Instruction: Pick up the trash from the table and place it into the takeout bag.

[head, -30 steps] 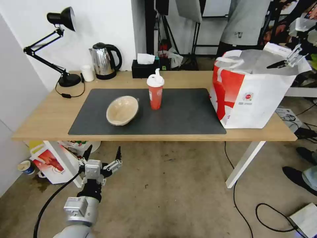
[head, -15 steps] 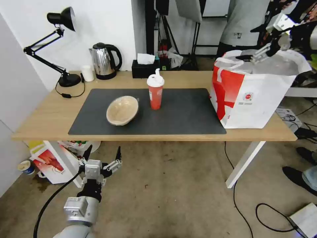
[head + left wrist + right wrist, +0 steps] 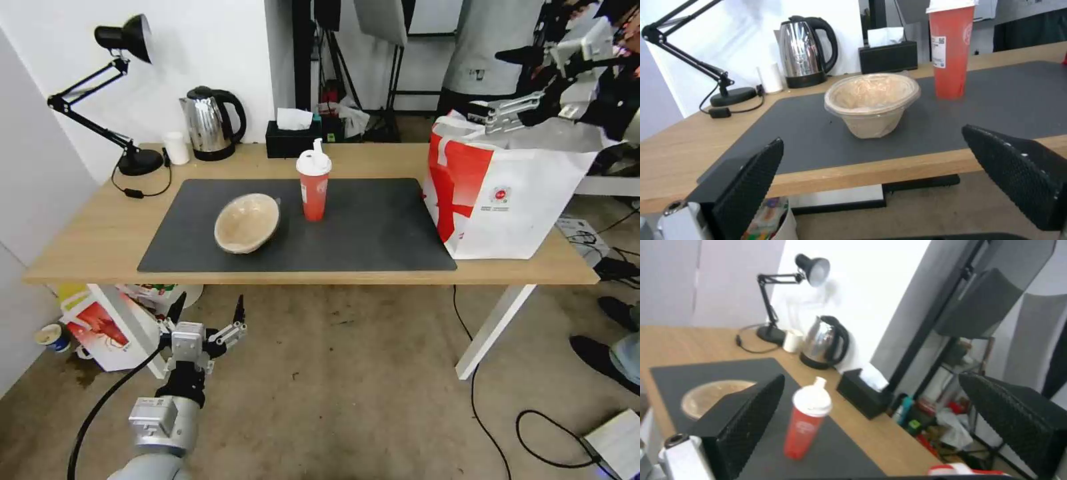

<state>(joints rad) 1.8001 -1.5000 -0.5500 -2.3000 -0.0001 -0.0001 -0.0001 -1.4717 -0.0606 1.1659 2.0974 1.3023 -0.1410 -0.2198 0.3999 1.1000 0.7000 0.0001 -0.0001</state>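
Long light-wood table (image 3: 87, 240) with a dark grey mat fills the scene; the right gripper (image 3: 497, 113), jaws spread and empty, has swung leftward just above the big white-and-red takeout bag (image 3: 507, 200) within a second. Tan paper bowl (image 3: 247, 223) and tall red white-lidded cup (image 3: 314, 187) remain on the mat; left gripper (image 3: 207, 313) hangs open below the table edge
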